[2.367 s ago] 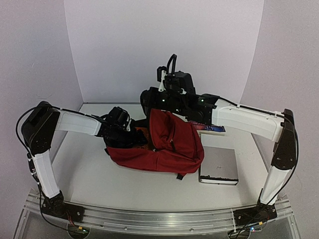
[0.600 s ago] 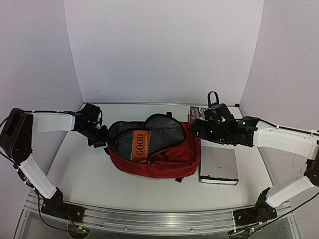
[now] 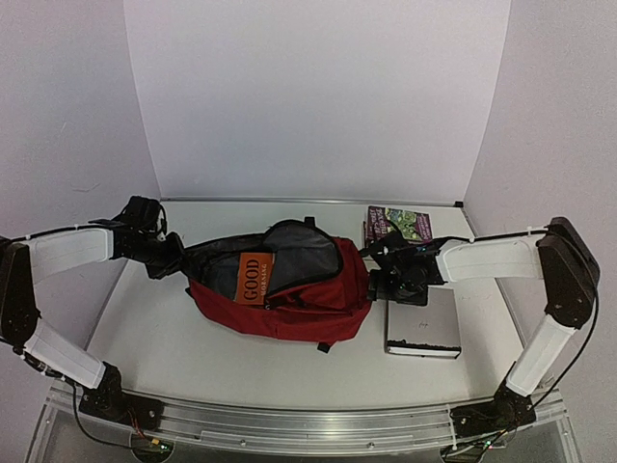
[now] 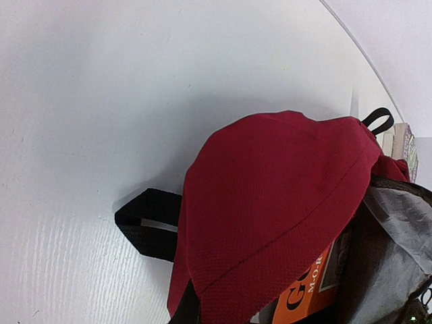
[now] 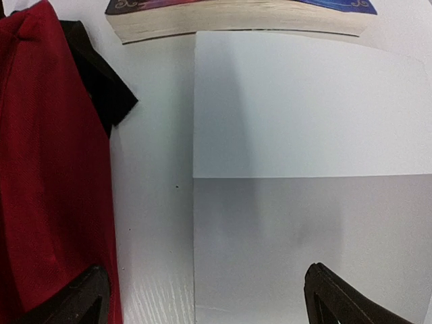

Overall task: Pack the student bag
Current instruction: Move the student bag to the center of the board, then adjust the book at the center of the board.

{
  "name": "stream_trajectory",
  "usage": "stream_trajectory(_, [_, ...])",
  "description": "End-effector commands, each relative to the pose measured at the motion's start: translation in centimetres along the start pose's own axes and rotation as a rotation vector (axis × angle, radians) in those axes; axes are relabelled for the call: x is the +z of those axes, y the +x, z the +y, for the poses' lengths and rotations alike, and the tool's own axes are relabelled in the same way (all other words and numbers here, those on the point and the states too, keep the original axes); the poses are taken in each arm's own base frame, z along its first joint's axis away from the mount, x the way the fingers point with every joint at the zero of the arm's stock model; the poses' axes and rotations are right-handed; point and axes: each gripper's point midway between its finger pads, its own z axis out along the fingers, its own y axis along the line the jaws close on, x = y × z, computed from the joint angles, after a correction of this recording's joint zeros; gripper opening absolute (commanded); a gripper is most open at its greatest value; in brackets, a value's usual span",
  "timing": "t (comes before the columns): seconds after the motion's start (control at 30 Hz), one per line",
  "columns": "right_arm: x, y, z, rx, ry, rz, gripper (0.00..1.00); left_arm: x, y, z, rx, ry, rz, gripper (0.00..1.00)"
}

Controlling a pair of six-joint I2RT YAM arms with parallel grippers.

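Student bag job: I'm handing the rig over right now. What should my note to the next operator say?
Left end effector: shut, apparently pinching the left edge of the student bag.
Right end effector: open, low over the grey book.
The bag lies open mid-table with an orange book inside. The grey book lies right of the bag, and a colourful book lies behind the grey one.
Done: one book packed.
Left: the two books outside the bag.

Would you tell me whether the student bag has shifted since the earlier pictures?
Yes. The student bag has slid left, away from the grey book, which has stayed put; a gap now shows between them.
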Motion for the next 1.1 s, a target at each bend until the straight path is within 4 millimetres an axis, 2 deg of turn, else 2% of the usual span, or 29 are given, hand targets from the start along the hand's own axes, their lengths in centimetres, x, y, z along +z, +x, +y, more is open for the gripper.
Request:
stream_trajectory(0.0, [0.8, -0.8, -1.1, -0.008, 0.106, -0.036, 0.90, -0.7, -0.3, 0.4, -0.014, 0.010, -0.026, 0.00])
stream_trajectory(0.1, [1.7, -0.5, -1.7, -0.027, 0.159, -0.041, 0.83, -0.9, -0.3, 1.0, -0.022, -0.011, -0.033, 0.00])
stream_trajectory(0.2, [2.7, 0.0, -2.4, -0.051, 0.216, -0.030, 0.71, -1.2, -0.5, 0.9, -0.024, -0.009, -0.042, 0.00])
stream_trajectory(0.3, [3.1, -0.1, -3.1, -0.064, 0.264, -0.041, 0.63, -1.3, -0.5, 1.0, -0.025, -0.017, -0.042, 0.02])
stream_trajectory(0.47, [2.6, -0.6, -3.2, -0.062, 0.274, -0.057, 0.61, -1.2, -0.2, 1.7, -0.036, -0.039, -0.033, 0.04])
stream_trajectory(0.6, [2.7, -0.5, -3.4, -0.070, 0.286, -0.061, 0.50, -1.2, 0.0, 1.9, -0.041, -0.039, -0.030, 0.05])
stream_trajectory(0.77, [3.5, 0.1, -3.7, -0.083, 0.311, -0.048, 0.42, -1.6, -0.1, 1.7, -0.036, -0.032, -0.035, 0.08])
stream_trajectory(0.9, [3.5, -0.2, -3.7, -0.088, 0.319, -0.061, 0.27, -1.9, -0.2, 1.4, -0.027, -0.020, -0.038, 0.22])
stream_trajectory(1.07, [2.6, -1.2, -3.4, -0.081, 0.303, -0.080, 0.02, -2.6, -0.3, 1.3, -0.018, -0.023, -0.053, 0.54])
